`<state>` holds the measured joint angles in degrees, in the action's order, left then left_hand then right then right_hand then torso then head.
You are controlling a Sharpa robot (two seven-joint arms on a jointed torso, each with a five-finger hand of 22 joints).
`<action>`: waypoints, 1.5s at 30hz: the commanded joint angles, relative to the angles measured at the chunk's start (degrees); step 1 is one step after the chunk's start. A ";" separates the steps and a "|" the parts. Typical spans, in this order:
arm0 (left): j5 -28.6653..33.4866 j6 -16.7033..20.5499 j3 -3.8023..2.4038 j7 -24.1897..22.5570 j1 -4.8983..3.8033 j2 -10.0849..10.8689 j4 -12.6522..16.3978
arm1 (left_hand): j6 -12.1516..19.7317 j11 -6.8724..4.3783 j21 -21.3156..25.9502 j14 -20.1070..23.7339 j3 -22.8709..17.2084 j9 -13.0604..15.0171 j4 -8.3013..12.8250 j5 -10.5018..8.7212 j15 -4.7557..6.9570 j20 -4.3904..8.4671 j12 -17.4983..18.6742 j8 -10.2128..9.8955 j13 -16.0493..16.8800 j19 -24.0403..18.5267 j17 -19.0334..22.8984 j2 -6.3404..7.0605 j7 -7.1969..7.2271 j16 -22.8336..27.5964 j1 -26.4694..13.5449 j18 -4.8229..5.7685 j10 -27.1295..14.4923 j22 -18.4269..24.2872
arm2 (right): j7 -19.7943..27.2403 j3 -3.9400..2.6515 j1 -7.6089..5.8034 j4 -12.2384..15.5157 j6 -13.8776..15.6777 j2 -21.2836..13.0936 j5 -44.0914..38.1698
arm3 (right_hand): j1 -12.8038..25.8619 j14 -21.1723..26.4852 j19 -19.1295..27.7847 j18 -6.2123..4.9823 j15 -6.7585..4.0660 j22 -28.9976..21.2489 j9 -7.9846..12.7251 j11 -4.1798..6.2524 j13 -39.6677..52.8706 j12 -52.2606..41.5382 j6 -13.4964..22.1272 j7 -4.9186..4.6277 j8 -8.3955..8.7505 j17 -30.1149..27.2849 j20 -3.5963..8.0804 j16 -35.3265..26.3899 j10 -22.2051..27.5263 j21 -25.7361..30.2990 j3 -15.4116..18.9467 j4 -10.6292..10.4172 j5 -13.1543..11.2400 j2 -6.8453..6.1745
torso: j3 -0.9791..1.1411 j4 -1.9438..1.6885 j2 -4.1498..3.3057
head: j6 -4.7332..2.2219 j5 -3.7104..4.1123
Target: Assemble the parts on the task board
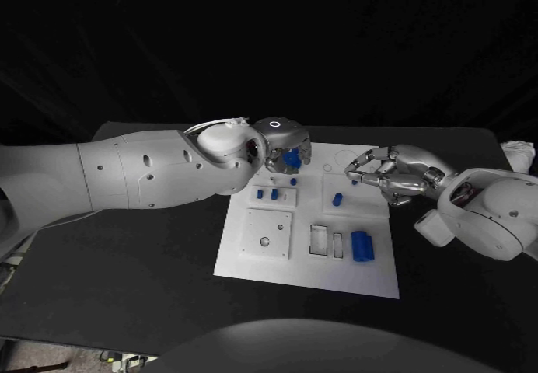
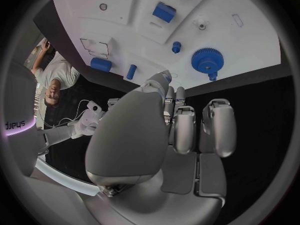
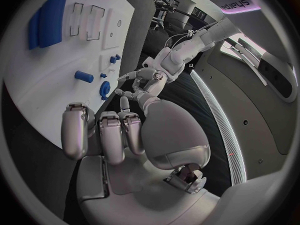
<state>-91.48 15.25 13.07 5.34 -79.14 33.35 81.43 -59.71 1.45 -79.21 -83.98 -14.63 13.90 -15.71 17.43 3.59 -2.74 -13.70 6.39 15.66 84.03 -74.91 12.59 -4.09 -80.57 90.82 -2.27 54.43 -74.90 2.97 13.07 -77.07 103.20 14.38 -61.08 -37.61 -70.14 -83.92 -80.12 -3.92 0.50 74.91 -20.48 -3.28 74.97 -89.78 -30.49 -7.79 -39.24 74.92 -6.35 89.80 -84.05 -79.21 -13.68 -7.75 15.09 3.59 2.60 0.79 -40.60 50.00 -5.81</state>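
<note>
Looking down from the head camera, I take the task board (image 1: pixel 309 264) as my landmark: a white plate in the middle of the black table (image 1: pixel 134 287). My left arm's bulky white wrist (image 1: pixel 230 148) stands in the way of the board's far left corner, and my left hand (image 1: pixel 283 144) hangs just over that corner, above a blue gear (image 1: pixel 291 158). In the left wrist view the gear (image 2: pixel 207 60) lies flat on the board beyond the fingers (image 2: pixel 184 127), which are curled in and hold nothing. My right hand (image 1: pixel 387 175) sits over the board's right edge, fingers bent inward and empty; the right wrist view shows them (image 3: pixel 103 132) apart from the plate. Near the board's near right part lies a large blue block (image 1: pixel 362 245) beside two rectangular slots (image 1: pixel 319 241). A small blue peg (image 1: pixel 337 200) stands mid-board, and more small blue pieces (image 1: pixel 269 193) sit left of it. Dark cloth backs the table.
</note>
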 commanded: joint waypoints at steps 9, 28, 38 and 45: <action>-1.96 -2.52 -0.03 -0.83 1.39 -1.12 -0.99 | -1.38 0.23 0.65 -3.83 -0.75 -0.31 -0.23 -0.01 0.18 0.26 -0.92 0.43 -0.59 1.49 -5.15 -0.24 -0.32 0.34 -0.58 -0.45 2.24 -10.83 | 0.80 0.01 0.06 0.23 -0.59 -0.19 -0.18 | -0.43 -6.08 0.17 0.66 -0.43 10.76 0.07 0.34 15.03 -0.22 0.38 -0.02 0.10 15.08 -0.16 0.20 -5.95 0.08 0.17 0.07 0.26 -0.11 | -0.02 0.04 -0.04 | 0.00 0.16; -1.97 -5.44 -0.02 0.09 2.28 -1.91 -2.23 | -1.64 0.41 1.53 -3.41 -2.12 -0.84 0.32 2.51 0.01 0.10 -0.71 0.06 -1.75 1.12 -4.04 -0.26 -0.58 1.08 -0.17 -0.62 3.15 -10.62 | 1.20 0.01 0.07 0.43 -0.64 -0.53 -0.18 | -0.25 -6.08 0.18 0.66 -0.42 10.75 0.15 0.32 15.03 -0.22 0.18 -0.06 0.03 15.08 -0.16 0.20 -5.95 0.12 0.45 -0.10 0.44 -0.25 | 0.01 0.04 -0.03 | 0.00 0.25; -2.21 -6.06 -0.02 0.77 2.83 -2.23 -2.96 | -1.45 0.48 1.77 -3.27 -2.46 -0.98 0.48 2.70 -0.05 0.05 -0.69 -0.13 -1.96 1.01 -3.73 -0.33 -0.66 1.33 -0.07 -0.66 3.35 -10.56 | 1.15 0.02 0.07 0.38 -0.78 -0.64 -0.15 | -0.18 -6.08 0.17 0.66 -0.42 10.75 0.17 0.32 15.03 -0.22 0.08 -0.05 -0.01 15.08 -0.16 0.20 -5.95 0.12 0.54 -0.17 0.44 -0.27 | -0.02 -0.02 0.00 | 0.00 0.25; -2.48 -5.76 -0.02 0.89 3.22 -2.68 -3.93 | -1.23 0.49 2.01 -3.13 -2.92 -1.17 0.79 3.14 -0.09 0.01 -0.51 -0.39 -2.28 0.91 -3.40 -0.29 -0.65 1.57 0.16 -0.70 3.29 -10.51 | 1.08 0.02 0.07 0.33 -0.85 -0.65 -0.15 | -0.17 -6.08 0.19 0.65 -0.42 10.75 0.18 0.32 15.03 -0.22 0.05 -0.04 -0.02 15.08 -0.16 0.20 -5.95 0.14 0.56 -0.19 0.43 -0.27 | -0.02 0.04 -0.04 | 0.00 0.08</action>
<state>-93.35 10.13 13.10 5.87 -75.97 30.87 77.59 -61.21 2.03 -77.42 -83.98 -17.34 12.77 -14.92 20.28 3.59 -2.74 -14.44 6.30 13.42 84.03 -74.94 12.28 -4.59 -79.20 90.52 -2.27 57.45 -74.90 3.49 13.08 -77.05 103.48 14.35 -61.73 -37.60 -70.13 -83.92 -80.12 -3.92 0.50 74.94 -20.38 -3.28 74.97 -89.78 -30.49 -7.79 -39.24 74.90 -6.35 89.80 -84.04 -79.21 -13.52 -7.91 15.31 3.60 2.59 0.80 -40.61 50.00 -5.67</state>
